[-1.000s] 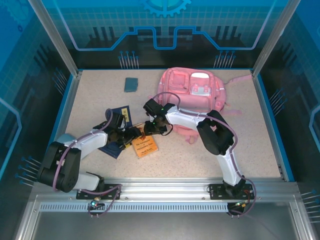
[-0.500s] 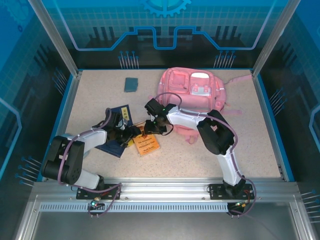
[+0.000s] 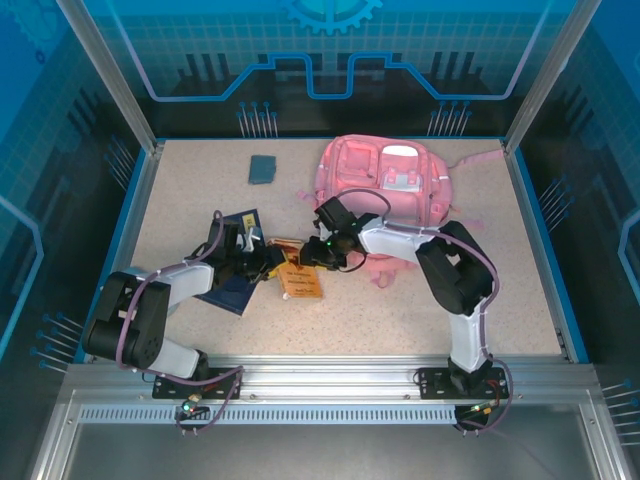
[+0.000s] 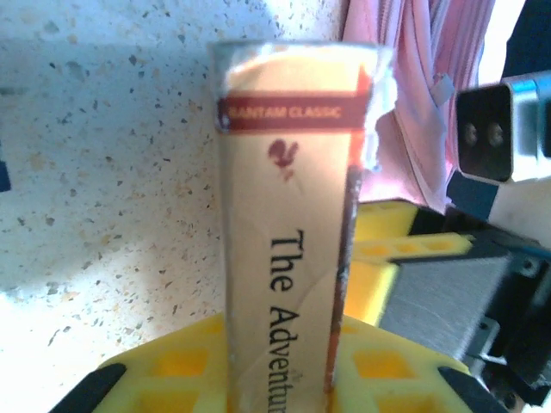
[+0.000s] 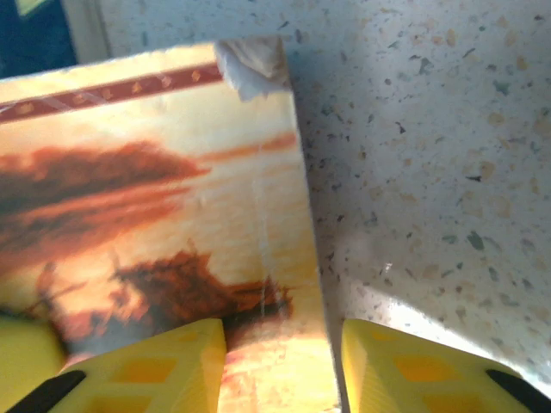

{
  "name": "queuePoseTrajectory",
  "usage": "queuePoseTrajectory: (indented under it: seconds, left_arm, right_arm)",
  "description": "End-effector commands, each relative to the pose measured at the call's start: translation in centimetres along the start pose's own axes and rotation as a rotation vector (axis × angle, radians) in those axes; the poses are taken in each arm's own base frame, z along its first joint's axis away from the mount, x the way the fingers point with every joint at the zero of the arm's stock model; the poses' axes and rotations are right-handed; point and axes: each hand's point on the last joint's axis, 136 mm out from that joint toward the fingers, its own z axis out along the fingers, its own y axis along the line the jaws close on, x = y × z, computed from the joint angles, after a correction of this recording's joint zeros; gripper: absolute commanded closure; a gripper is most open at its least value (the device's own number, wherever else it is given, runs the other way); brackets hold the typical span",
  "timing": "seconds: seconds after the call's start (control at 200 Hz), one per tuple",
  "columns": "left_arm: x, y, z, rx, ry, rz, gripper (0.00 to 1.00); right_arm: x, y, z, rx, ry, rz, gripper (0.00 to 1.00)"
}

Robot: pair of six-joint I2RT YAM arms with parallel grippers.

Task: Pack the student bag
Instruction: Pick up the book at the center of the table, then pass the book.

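The student bag [image 3: 390, 185], a pink backpack, lies at the back of the table, and a fold of it [image 4: 422, 112] shows in the left wrist view. An orange paperback book [image 3: 299, 282] rests in front of it. My left gripper [image 3: 268, 263] is shut on the book's spine [image 4: 284, 172], a yellow finger [image 4: 164, 366] pressed on each side [image 4: 280, 361]. My right gripper [image 3: 314, 255] stands open over the book's far corner. One of its fingers [image 5: 172, 361] is above the cover [image 5: 155, 189], the other over bare table [image 5: 284, 348].
A dark blue book [image 3: 232, 285] lies under my left arm. A small grey-teal flat object [image 3: 263, 168] sits at the back left. The table's raised blue edges [image 3: 135, 215] border the speckled surface. Open table lies to the front right [image 3: 420, 310].
My left gripper has closed on the book's spine. My right gripper and arm have shifted right, and the book has slid slightly right and away with them.
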Motion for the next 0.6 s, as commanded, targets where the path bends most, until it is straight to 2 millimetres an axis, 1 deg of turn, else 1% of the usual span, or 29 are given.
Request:
queuePoseTrajectory:
  seconds: [0.0, 0.1, 0.16, 0.235, 0.35, 0.435, 0.535, 0.545, 0.56, 0.595]
  left_arm:
    - [-1.1, -3.4, -0.9, 0.074, -0.051, 0.069, 0.84]
    - [-1.9, -5.3, -2.2, 0.101, -0.112, 0.106, 0.86]
    - [-2.4, -6.9, -3.3, 0.127, -0.160, 0.129, 0.87]
    - [-3.0, -9.2, -4.9, 0.169, -0.224, 0.159, 0.87]
    - [-4.1, -12.4, -7.1, 0.235, -0.317, 0.172, 0.86]
    - [-4.9, -14.8, -8.4, 0.308, -0.367, 0.161, 0.86]
    - [-5.8, -17.3, -9.5, 0.396, -0.402, 0.139, 0.86]
    - [-5.8, -17.5, -9.6, 0.404, -0.403, 0.137, 0.86]
    - [-6.0, -17.9, -9.7, 0.416, -0.406, 0.133, 0.86]
    - [-6.2, -18.7, -10.0, 0.442, -0.414, 0.128, 0.86]
  right_arm:
    - [-0.7, 1.6, -3.4, -0.077, -0.061, 0.000, 0.51]
    - [-1.7, 1.8, -6.0, -0.139, -0.139, 0.034, 0.39]
    - [-2.4, 2.2, -7.7, -0.203, -0.184, 0.062, 0.31]
    - [-3.1, 2.9, -9.8, -0.307, -0.250, 0.107, 0.19]
    - [-3.9, 3.8, -12.5, -0.446, -0.326, 0.160, 0.09]
    - [-4.2, 4.5, -14.1, -0.516, -0.353, 0.187, 0.04]
    - [-5.0, 6.1, -16.4, -0.622, -0.400, 0.204, 0.01]
    - [-4.8, 5.7, -16.0, -0.620, -0.395, 0.219, 0.01]
    - [-4.8, 5.6, -16.0, -0.629, -0.396, 0.229, 0.00]
    - [-5.0, 6.0, -16.6, -0.667, -0.406, 0.241, 0.00]
